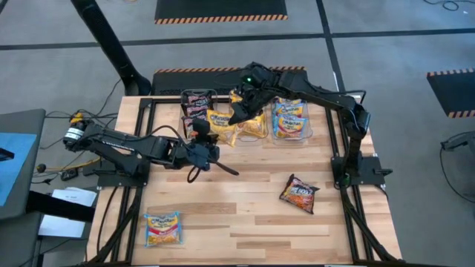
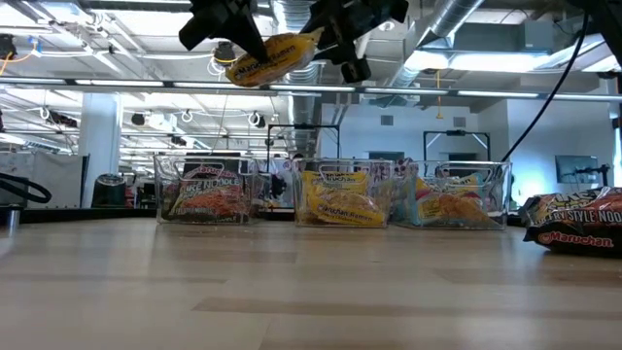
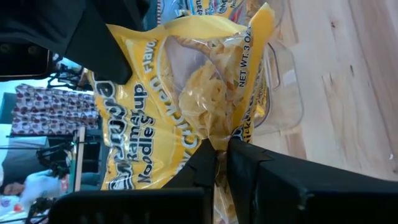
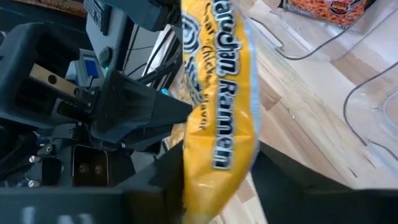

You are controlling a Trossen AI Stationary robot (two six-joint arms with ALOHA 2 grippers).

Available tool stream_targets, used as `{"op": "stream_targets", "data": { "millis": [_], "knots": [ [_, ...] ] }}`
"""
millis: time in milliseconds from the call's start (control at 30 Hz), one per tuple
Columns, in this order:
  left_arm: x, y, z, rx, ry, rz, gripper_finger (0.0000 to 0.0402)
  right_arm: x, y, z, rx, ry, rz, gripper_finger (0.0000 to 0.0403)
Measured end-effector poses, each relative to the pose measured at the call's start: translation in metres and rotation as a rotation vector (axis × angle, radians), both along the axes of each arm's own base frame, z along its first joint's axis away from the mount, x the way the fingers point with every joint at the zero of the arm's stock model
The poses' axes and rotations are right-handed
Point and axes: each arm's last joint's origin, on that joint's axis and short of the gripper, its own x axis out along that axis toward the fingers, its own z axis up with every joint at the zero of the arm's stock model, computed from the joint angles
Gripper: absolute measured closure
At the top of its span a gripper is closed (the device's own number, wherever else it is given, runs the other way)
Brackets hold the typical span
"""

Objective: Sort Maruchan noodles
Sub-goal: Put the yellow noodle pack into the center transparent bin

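Yellow packet [image 3: 186, 106] hanging in air above tubs, between both grippers. Left gripper [image 3: 222, 155] pinching its lower edge, fingers pressed together. Right gripper [image 4: 217, 180] straddling packet's other end, jaws spread, closing. Packet's long axis running arm to arm; gap between left and middle tubs below.

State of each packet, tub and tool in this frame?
Yellow packet: held in the air, pinched by left tool, between the open fingers of right tool.
Three clear tubs: upright, holding packets.
Dark packet: loose on table.
Blue-yellow packet: flat on table.
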Motion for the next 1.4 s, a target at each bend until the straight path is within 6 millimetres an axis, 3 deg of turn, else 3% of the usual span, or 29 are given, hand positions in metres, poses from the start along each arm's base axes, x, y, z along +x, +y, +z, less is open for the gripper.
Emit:
{"op": "stream_targets", "data": {
  "millis": [167, 300, 633, 967, 1400],
  "knots": [
    [0.0, 0.0, 0.0, -0.023, -0.002, -0.018, 0.0372, 0.0, 0.0, 0.0, -0.006, -0.006, 0.0, 0.0304],
    [0.001, 0.003, -0.001, -0.071, -0.024, -0.013, 0.0347, 0.0, 0.0, 0.0, -0.011, -0.006, 0.004, 0.0341],
    [0.005, 0.016, -0.003, -0.323, -0.097, -0.057, 0.0309, 0.001, 0.002, -0.001, -0.013, -0.001, 0.01, 0.0348],
    [0.005, 0.029, -0.002, -0.601, -0.223, 0.017, 0.0254, -0.006, -0.006, -0.004, -0.072, 0.015, 0.04, 0.0369],
    [-0.001, 0.032, 0.054, -0.563, -0.29, 0.068, 0.0251, -0.027, -0.037, -0.009, -0.197, 0.037, 0.077, 0.0383]
  ]
}}
